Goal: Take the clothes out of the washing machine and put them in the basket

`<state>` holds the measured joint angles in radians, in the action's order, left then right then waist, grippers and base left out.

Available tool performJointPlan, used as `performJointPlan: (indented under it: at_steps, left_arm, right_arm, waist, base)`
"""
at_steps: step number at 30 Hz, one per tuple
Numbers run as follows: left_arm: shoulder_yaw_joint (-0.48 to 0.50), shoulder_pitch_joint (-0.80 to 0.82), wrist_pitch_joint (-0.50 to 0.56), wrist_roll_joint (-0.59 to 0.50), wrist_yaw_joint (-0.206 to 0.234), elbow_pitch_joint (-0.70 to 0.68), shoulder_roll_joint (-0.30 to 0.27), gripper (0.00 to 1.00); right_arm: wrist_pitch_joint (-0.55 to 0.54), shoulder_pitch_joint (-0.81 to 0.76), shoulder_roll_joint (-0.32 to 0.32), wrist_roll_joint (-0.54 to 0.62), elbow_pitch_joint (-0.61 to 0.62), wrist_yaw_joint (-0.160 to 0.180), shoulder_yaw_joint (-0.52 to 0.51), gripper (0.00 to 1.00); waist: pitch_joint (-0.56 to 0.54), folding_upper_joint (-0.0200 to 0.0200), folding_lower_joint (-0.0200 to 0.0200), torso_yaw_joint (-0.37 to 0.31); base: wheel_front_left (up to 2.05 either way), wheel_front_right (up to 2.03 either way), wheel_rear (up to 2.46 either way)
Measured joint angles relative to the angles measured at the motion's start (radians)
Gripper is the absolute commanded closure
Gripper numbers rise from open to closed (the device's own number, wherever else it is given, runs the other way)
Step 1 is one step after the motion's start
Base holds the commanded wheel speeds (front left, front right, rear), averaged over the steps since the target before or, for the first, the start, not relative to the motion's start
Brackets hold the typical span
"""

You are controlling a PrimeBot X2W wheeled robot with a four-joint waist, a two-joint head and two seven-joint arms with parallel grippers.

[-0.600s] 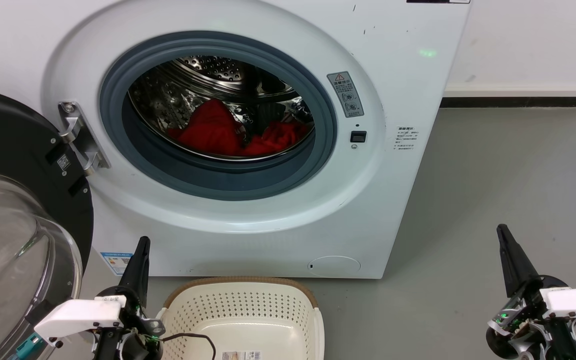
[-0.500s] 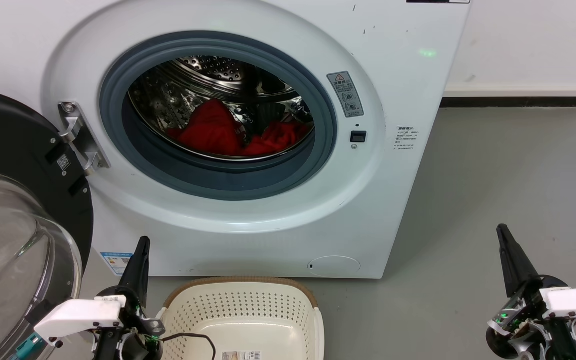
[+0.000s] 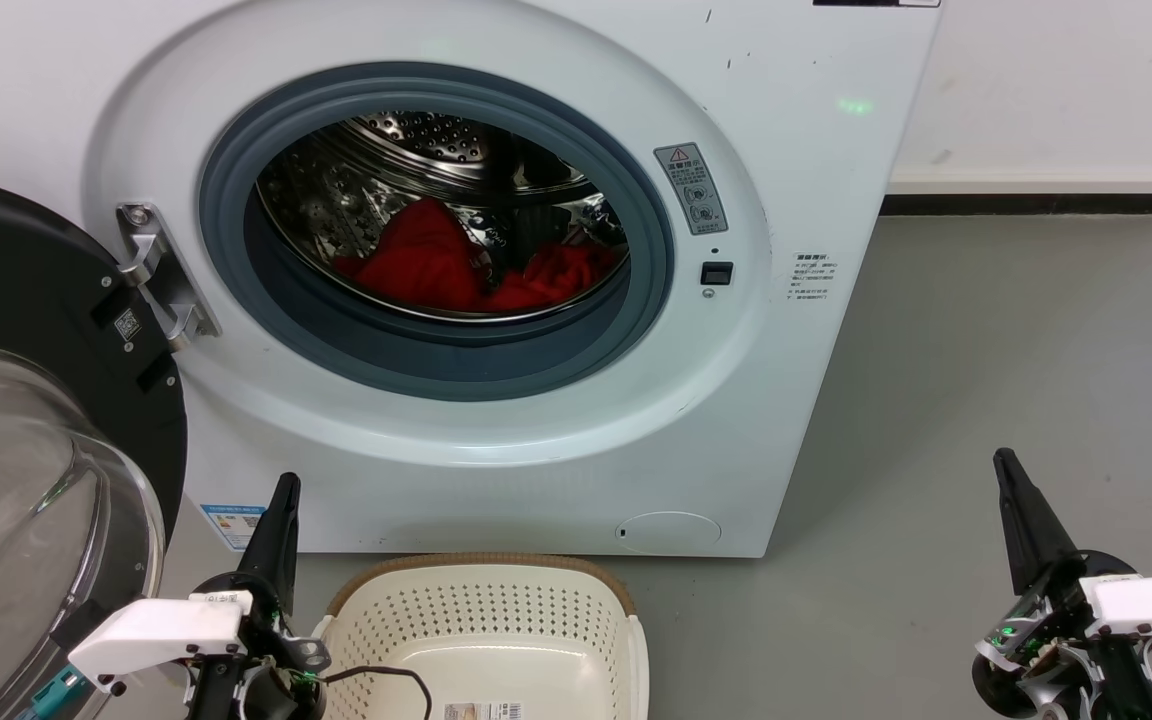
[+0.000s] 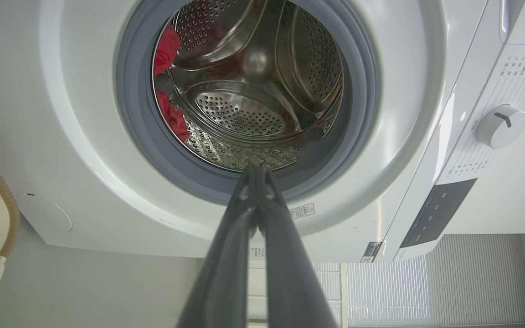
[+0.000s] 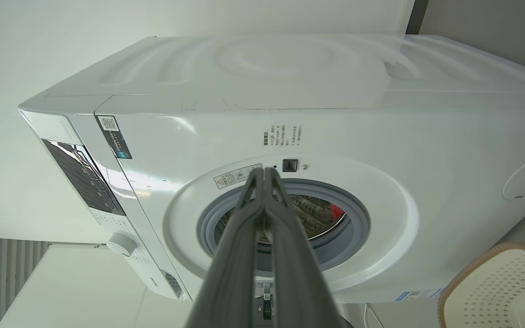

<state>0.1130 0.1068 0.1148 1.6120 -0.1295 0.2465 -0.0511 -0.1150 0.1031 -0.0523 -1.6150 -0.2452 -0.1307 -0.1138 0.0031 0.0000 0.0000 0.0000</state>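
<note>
The white washing machine (image 3: 786, 150) stands with its porthole open, and red clothes (image 3: 436, 265) lie in a heap at the bottom of the steel drum. A sliver of the clothes (image 4: 173, 120) shows at the drum's left side in the left wrist view. On the floor just before the washer sits the cream basket (image 3: 484, 622) with its brown rim, holding nothing. My left gripper (image 3: 286, 482) is shut, low at the basket's left. My right gripper (image 3: 1004, 458) is shut too, over the floor to the right of the washer. Both stay well short of the drum.
The black-rimmed glass door (image 3: 26, 440) hangs swung open at the far left, close to my left arm. Grey floor (image 3: 1016, 340) stretches right of the washer to a white wall with a dark skirting. A thin black cable (image 3: 386, 675) loops above the basket.
</note>
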Motion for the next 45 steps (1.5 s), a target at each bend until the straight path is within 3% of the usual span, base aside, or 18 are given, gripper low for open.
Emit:
performJointPlan:
  at_steps: [17, 18, 29, 45]
  left_arm:
    - [0.0, 0.0, 0.0, 0.0, 0.0, 0.0, 0.0, 1.0]
    - [0.0, 0.0, 0.0, 0.0, 0.0, 0.0, 0.0, 0.0]
    - [-0.007, -0.051, -0.03, -0.018, 0.002, 0.036, 0.005, 0.0]
    - [0.044, -0.06, -0.102, -0.146, 0.002, 0.025, 0.005, 0.0]
  right_arm:
    - [0.0, 0.0, 0.0, 0.0, 0.0, 0.0, 0.0, 1.0]
    - [0.0, 0.0, 0.0, 0.0, 0.0, 0.0, 0.0, 0.0]
    - [0.028, -0.052, 0.006, 0.01, -0.042, 0.0, 0.012, 0.0]
    - [0.1, -0.052, 0.006, 0.196, -0.043, 0.0, -0.011, 0.0]
  waist:
    - [0.0, 0.0, 0.0, 0.0]
    - [0.0, 0.0, 0.0, 0.0]
    - [0.001, 0.0, 0.0, -0.001]
    - [0.002, 0.0, 0.0, -0.002]
  base:
    - [0.0, 0.0, 0.0]
    - [0.0, 0.0, 0.0]
    - [0.0, 0.0, 0.0]
    - [0.0, 0.0, 0.0]
